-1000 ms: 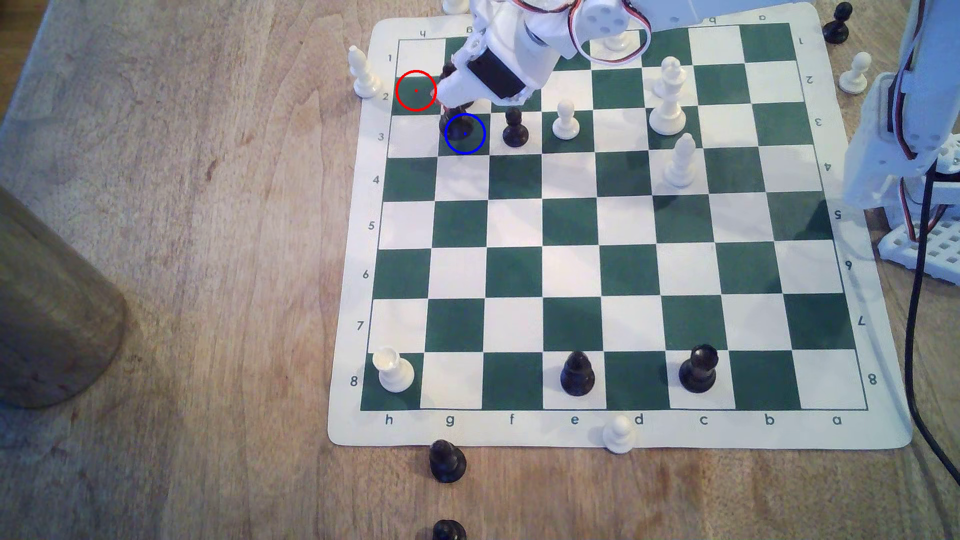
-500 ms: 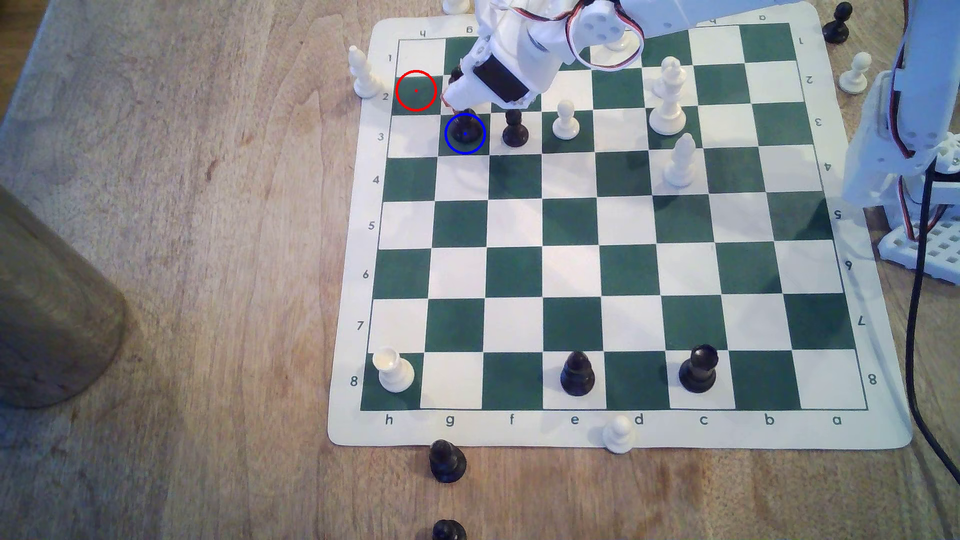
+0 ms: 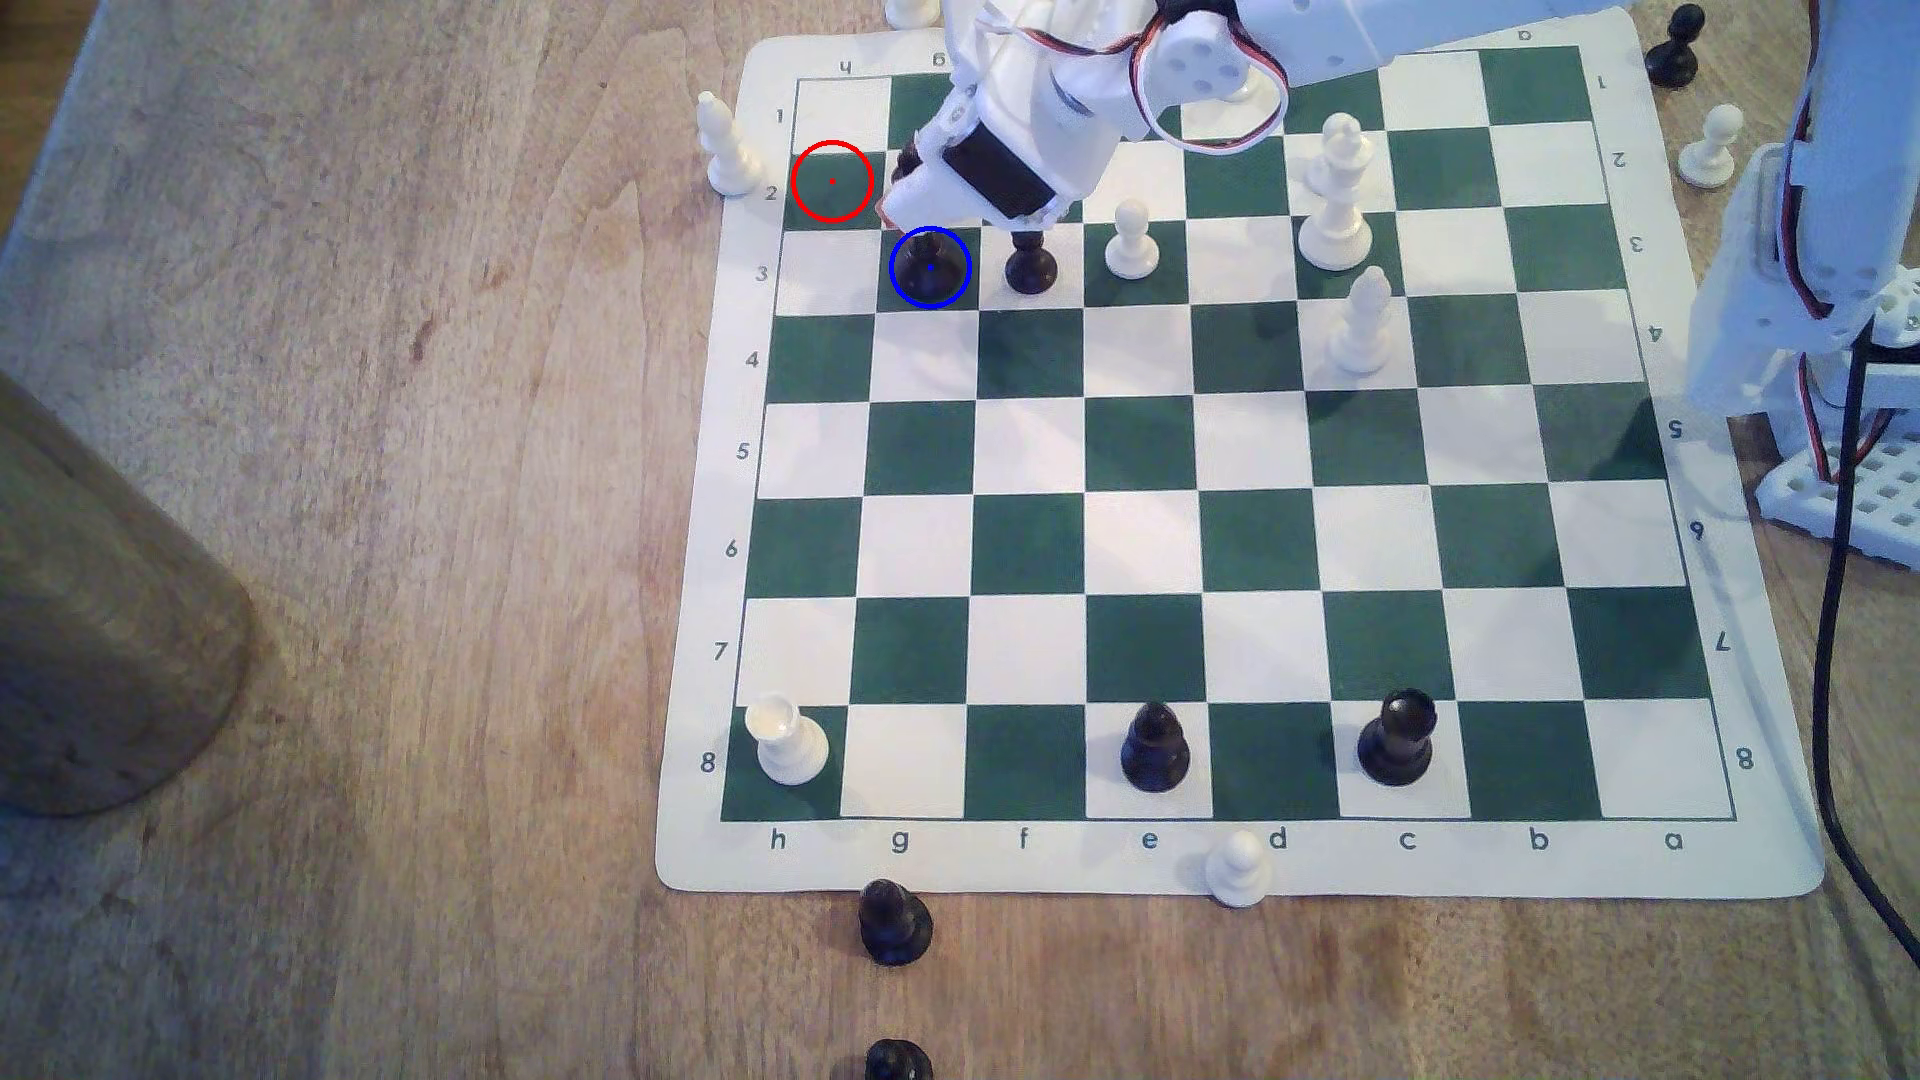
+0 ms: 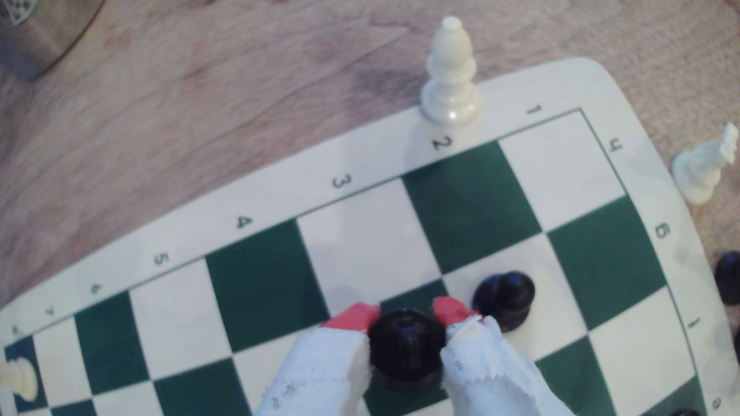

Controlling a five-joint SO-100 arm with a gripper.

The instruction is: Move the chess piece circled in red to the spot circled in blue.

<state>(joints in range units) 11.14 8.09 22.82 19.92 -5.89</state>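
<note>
I am seeing a green and white chess mat (image 3: 1725, 872) lying on a wooden table (image 3: 364, 519). A white bishop (image 3: 725, 145) is standing on the mat's edge by the number 2. Two black pieces (image 3: 1153, 748) are sitting on row 8, and a white rook (image 3: 790, 739) is sitting in the corner.

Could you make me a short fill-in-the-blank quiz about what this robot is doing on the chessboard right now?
1. The hand has red-tipped fingers on either side of a ____ chess piece.
2. That piece stands inside the ____ ring.
3. The square inside the red ring is ____.
4. The white piece beside the printed number 2 stands on the board's ____.

Missing words: black; blue; empty; border
</note>
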